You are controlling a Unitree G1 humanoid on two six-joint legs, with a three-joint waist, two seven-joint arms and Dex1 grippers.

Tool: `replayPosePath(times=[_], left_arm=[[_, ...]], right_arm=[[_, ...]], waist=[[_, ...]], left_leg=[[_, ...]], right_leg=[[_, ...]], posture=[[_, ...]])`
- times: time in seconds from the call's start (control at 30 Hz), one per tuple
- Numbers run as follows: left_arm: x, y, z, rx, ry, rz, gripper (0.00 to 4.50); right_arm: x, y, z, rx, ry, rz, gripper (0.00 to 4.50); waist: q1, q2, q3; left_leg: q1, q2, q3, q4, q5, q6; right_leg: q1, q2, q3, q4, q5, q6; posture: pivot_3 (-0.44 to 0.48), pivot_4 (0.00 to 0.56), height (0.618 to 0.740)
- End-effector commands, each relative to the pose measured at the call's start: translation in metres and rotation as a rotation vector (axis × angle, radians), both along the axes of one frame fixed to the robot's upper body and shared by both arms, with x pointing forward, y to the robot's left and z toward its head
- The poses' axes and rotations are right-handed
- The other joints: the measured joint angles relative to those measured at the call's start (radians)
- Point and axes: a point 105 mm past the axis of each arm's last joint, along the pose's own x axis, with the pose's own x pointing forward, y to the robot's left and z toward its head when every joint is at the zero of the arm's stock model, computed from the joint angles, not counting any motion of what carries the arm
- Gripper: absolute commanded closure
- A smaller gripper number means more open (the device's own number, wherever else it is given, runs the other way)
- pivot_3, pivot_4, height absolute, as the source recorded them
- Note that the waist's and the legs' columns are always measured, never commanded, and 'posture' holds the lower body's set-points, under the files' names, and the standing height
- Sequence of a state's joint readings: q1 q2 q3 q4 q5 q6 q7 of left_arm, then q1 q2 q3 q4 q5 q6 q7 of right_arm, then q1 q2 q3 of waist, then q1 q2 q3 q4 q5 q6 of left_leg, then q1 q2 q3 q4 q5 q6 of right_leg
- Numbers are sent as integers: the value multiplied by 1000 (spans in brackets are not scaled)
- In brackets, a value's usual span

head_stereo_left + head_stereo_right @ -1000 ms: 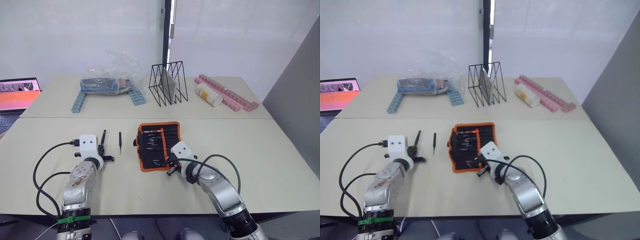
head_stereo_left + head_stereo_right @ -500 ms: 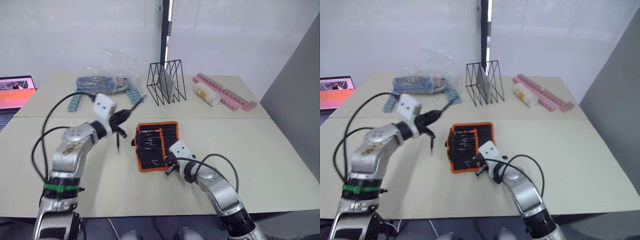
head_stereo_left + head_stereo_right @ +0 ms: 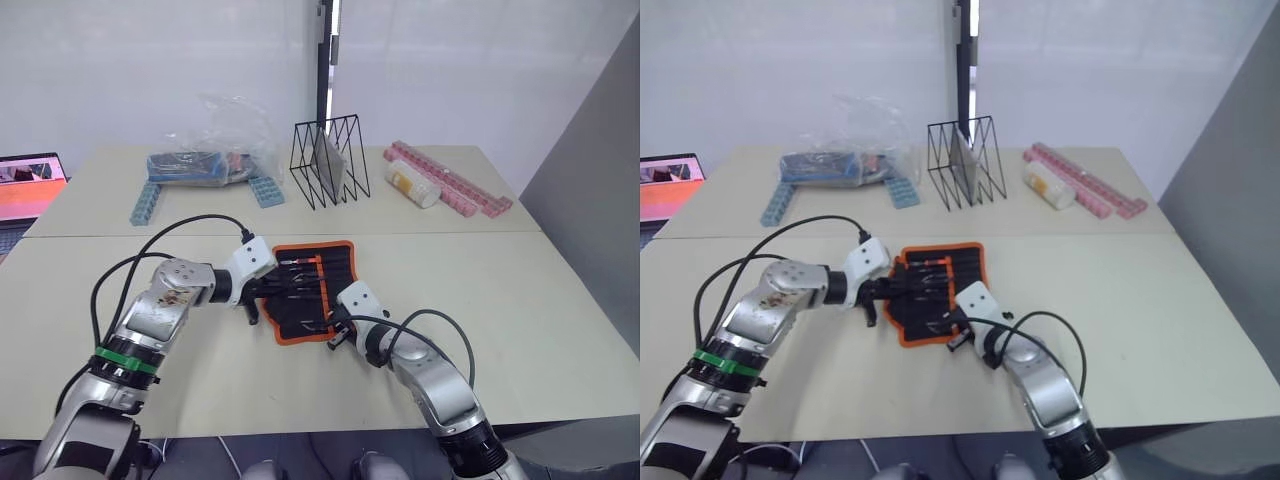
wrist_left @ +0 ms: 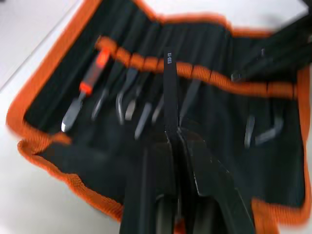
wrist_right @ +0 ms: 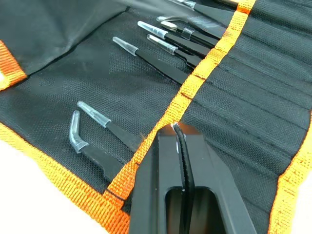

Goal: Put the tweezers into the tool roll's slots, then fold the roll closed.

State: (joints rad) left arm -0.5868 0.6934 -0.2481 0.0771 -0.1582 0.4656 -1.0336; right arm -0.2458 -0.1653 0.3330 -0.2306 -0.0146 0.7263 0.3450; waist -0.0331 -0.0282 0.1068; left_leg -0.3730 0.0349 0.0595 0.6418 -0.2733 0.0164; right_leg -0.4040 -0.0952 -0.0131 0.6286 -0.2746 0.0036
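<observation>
The tool roll [image 3: 335, 262] lies open on the table, black with orange edging and an orange stripe [image 5: 207, 63] across its slots [image 5: 253, 97]. Several tweezers [image 5: 161, 61] sit tucked under the stripe. My left gripper [image 4: 173, 134] hovers over the roll's left part, shut on a slim black tweezers [image 4: 169, 92] whose blunt end aims at the slots. A second loose tweezers [image 3: 251, 312] lies on the table just left of the roll. My right gripper [image 3: 335, 335] is shut, its fingertips [image 5: 170, 134] resting on the orange stripe at the roll's near edge.
At the back stand a black wire rack [image 3: 328, 165], a clear bag with blue toothed bars [image 3: 205, 165], pink bars [image 3: 455, 188] and a white bottle [image 3: 415, 188]. A laptop [image 3: 25, 185] sits at the far left.
My left arm lifted a tweezers from the table, swung up and then right, and now holds it over the roll. The right gripper stayed at the roll's near edge.
</observation>
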Motion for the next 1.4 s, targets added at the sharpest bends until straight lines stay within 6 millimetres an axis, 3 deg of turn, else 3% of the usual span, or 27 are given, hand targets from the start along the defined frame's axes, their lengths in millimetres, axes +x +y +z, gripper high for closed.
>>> replayPosePath(times=[0.03, 0.27, 0.5, 0.73, 1.1, 1.4], left_arm=[[-8, -7, 10, 43, -22, -82, 4469], [-14, -8, 1, 87, 12, -121, 4469], [-18, 6, -8, 154, 34, -125, 4469], [-11, -13, -4, 181, 8, -161, 4469], [-4, -16, -7, 281, 23, -189, 4469], [1, -34, -7, 293, 23, -231, 4469]], right_arm=[[-18, -15, -53, -88, 212, -49, 4500], [-30, -19, -47, -78, 199, -63, 4500], [-41, -24, -51, -83, 217, -87, 4500], [-42, -25, -55, -99, 236, -98, 4500], [-44, -24, -58, -100, 252, -106, 4500], [-48, -26, -65, -115, 281, -121, 4500]], waist=[[2, 0, 0], [18, 1, 0], [20, 1, 0], [30, 0, 0], [30, -1, -1], [34, -2, -1]], left_leg=[[0, 0, 0, 0, 0, 0], [-3, 0, 0, 0, -1, 2], [-9, -1, 0, 2, -4, 7], [-8, -3, -1, 8, -4, 8], [-8, -3, -1, 15, -5, 9], [-8, -3, -2, 19, -5, 9]], right_leg=[[0, 0, 0, 0, 0, 0], [-3, 0, -1, 1, 0, 0], [-4, 4, -3, -2, -1, 2], [1, 18, -2, -1, -2, 5], [2, 22, -1, 3, -2, 6], [4, 23, 1, 4, -2, 7]], posture=[[0, 150, 737], [0, 150, 737], [0, 150, 737], [0, 150, 737], [0, 150, 737], [0, 150, 737]])
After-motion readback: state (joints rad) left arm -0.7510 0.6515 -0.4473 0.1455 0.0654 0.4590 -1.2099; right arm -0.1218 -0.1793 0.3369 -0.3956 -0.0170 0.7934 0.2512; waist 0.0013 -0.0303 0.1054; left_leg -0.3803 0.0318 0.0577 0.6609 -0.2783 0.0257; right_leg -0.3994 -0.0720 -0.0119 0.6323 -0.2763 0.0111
